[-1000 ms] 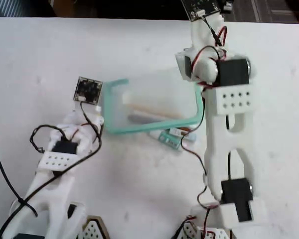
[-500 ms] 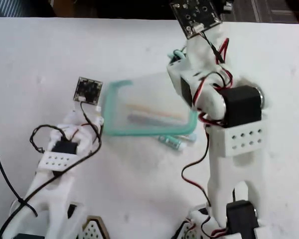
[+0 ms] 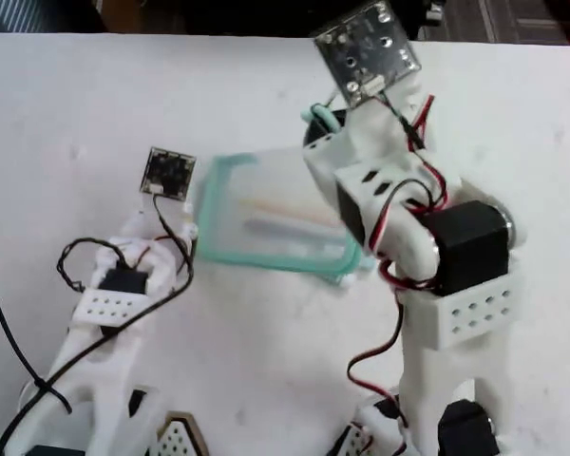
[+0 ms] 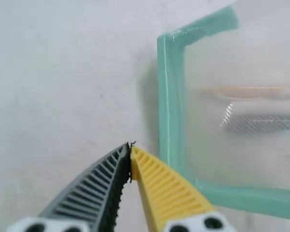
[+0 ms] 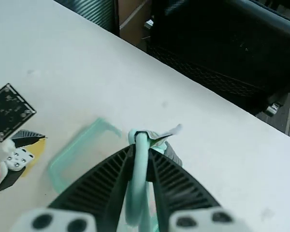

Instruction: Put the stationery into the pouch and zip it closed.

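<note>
The right gripper point(image 5: 141, 145) is squeezed tight on the green loop of the pouch point(image 3: 266, 258), at the end far from the left gripper point(image 4: 130, 149). That end is held up a little. The left gripper has its grey and yellow fingers pressed together with nothing between them. Its tip sits just beside the pouch's other end, near a corner. Inside the clear pouch lie a tan pencil point(image 4: 251, 92) and a grey pen point(image 4: 261, 124), side by side. The low end of the pouch rests on the white table point(image 3: 76, 95).
</note>
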Robot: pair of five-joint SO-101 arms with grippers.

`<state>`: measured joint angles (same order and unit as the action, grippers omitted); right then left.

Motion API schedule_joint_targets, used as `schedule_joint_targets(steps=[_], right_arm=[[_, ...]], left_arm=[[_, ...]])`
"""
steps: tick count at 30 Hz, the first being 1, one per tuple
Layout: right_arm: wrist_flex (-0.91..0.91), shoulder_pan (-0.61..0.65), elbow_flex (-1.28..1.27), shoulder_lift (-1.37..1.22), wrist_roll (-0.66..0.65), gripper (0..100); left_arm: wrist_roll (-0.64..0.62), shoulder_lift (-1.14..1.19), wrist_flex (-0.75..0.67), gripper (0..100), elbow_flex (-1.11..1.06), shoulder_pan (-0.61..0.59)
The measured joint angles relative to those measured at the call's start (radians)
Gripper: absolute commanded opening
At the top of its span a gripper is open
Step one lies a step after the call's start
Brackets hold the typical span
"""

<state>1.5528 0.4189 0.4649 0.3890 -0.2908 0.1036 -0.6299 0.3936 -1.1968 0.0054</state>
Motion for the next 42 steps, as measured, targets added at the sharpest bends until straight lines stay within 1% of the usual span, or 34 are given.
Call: schedule_joint_targets(steps=[5, 11, 19, 26, 42], right_arm=[[0.000, 0.057, 0.000, 0.058, 0.000, 1.6], [0.000, 0.063, 0.000, 0.107, 0.000, 1.6], [0.072, 0.147, 0.002, 0.137, 0.000, 1.6], [0.080, 0.157, 0.009, 0.143, 0.000, 1.6], [-0.068, 0.157, 0.028, 0.235, 0.000, 1.6]], left_arm=[[0.000, 0.000, 0.000, 2, 0.000, -0.002], [0.000, 0.000, 0.000, 2, 0.000, -0.011], [0.000, 0.000, 0.000, 2, 0.000, -0.012], [0.000, 0.000, 0.000, 2, 0.000, -0.012], [0.000, 0.000, 0.000, 2, 0.000, -0.012]])
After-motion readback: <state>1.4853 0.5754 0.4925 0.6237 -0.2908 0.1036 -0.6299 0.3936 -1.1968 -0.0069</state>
